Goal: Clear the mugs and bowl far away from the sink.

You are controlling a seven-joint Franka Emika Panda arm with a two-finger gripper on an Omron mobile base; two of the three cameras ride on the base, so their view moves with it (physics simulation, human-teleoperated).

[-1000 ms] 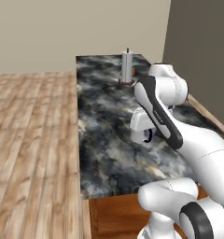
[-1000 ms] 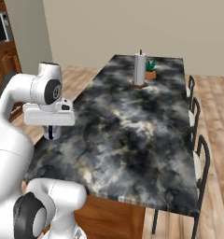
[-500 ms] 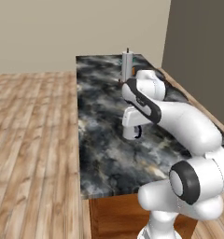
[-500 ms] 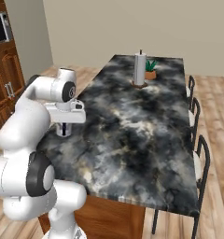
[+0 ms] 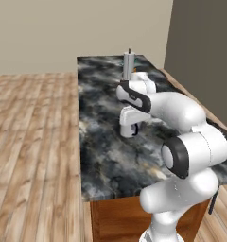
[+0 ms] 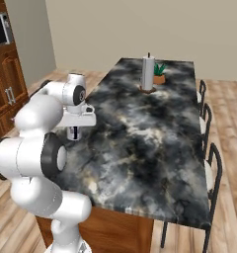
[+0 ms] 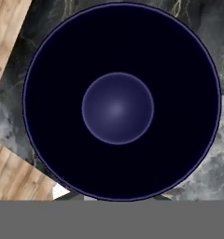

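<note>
- The mug (image 7: 117, 107), seen from straight above in the hand view, has a dark navy inside with a paler round floor. It sits close under the arm's end.
- It lies well apart from the paper towel roll (image 5: 128, 64), toward the robot's end of the desk (image 5: 101, 156), by the edge next to the wood floor.
- It is probably light, stiff, glazed and slippery, and it would chip if dropped. Its thin wall or rim is the best hold.
- The jaws are hidden, so I cannot tell whether they pinch the mug.
- No brand, label or writing can be read.
</note>
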